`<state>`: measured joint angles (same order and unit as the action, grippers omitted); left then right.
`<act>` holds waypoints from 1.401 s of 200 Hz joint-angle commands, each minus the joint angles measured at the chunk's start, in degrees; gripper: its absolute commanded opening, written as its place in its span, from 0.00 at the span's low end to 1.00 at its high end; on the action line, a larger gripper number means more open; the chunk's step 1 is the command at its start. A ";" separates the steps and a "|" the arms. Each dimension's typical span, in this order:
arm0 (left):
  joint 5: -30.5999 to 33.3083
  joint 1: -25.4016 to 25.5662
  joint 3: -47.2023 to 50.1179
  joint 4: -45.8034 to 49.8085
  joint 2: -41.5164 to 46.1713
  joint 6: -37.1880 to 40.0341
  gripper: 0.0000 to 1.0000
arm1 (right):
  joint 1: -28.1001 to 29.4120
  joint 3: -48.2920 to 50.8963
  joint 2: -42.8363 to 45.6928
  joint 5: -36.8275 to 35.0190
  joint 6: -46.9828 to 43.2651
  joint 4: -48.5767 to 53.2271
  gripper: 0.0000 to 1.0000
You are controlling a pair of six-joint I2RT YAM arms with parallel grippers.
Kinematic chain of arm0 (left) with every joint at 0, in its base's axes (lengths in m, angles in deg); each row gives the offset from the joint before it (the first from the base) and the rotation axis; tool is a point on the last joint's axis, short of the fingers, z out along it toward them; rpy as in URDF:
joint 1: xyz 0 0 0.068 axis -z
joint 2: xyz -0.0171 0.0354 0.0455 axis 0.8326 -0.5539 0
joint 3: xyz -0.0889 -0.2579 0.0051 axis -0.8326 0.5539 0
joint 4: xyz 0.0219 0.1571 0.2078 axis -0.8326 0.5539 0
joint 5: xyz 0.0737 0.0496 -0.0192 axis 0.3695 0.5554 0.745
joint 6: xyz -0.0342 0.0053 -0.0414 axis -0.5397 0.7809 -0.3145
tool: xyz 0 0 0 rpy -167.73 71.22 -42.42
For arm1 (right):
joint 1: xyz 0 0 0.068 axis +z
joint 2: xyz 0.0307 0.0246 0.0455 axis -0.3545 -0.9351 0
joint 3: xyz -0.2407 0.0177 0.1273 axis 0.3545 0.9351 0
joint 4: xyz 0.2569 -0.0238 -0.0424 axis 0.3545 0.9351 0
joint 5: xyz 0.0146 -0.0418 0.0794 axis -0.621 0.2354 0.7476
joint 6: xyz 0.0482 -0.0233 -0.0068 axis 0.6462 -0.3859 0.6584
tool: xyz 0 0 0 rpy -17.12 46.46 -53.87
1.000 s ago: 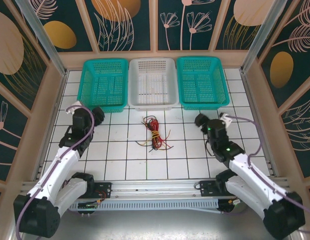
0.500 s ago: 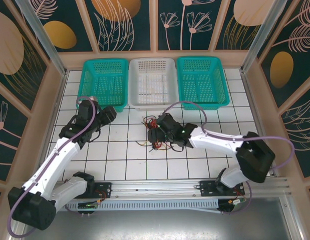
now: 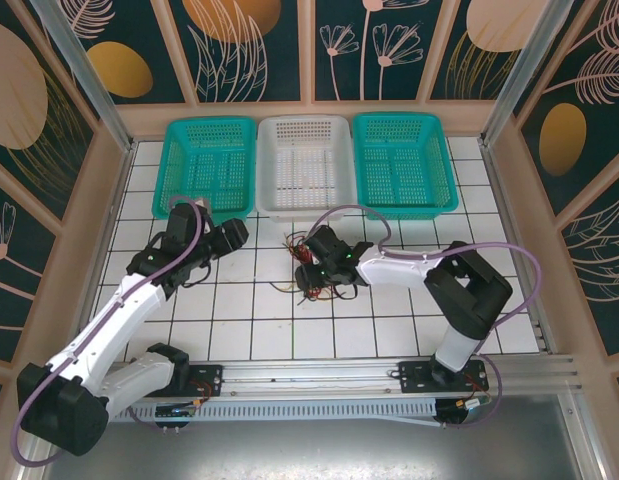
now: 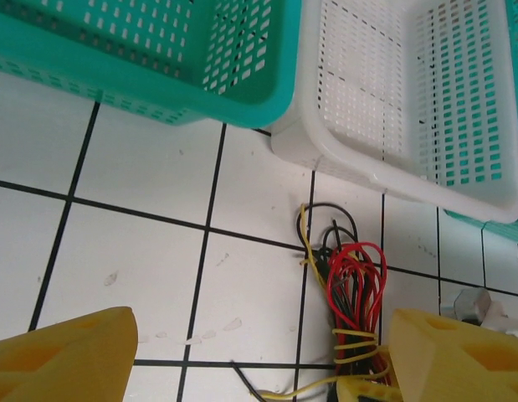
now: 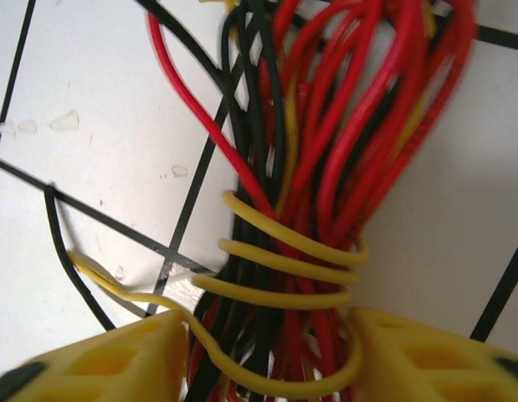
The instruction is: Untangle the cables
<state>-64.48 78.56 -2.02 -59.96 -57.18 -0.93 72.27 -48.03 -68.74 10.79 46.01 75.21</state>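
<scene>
Arms stretch inward: right pincer (image 5: 271, 339) grips the cables (image 5: 325, 167), left pincer (image 4: 259, 335) gapes wide nearby.

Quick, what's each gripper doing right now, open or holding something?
Left gripper: open, holding nothing.
Right gripper: set around the cables; whether it grips them cannot be told.

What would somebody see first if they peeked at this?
Probably the bundle of red, black and yellow cables in the middle of the table, a yellow wire coiled round its waist. The right end effector straddles it. Along the far edge stand a left teal basket, a white basket and a right teal basket.
</scene>
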 commanded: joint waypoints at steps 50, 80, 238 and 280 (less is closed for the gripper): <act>-1.09 8.71 1.46 -9.09 -2.79 -8.10 0.92 | 4.88 0.30 6.32 -5.82 -6.81 -1.97 0.12; -3.53 9.14 2.65 -11.55 -3.45 -11.61 0.99 | 6.88 -0.93 10.10 -6.79 -9.52 -1.88 0.11; -12.60 8.29 7.67 -20.51 -8.99 -22.05 0.91 | 12.94 -10.49 9.33 -6.17 -17.60 0.53 0.06; -15.98 2.20 9.65 -20.47 -6.71 -22.48 0.78 | 13.09 -9.99 9.64 -5.36 -17.39 -0.65 0.06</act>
<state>-78.03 83.11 6.83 -79.50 -65.18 -22.57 84.95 -56.40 -58.99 4.65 29.62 77.24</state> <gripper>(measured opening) 0.812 0.132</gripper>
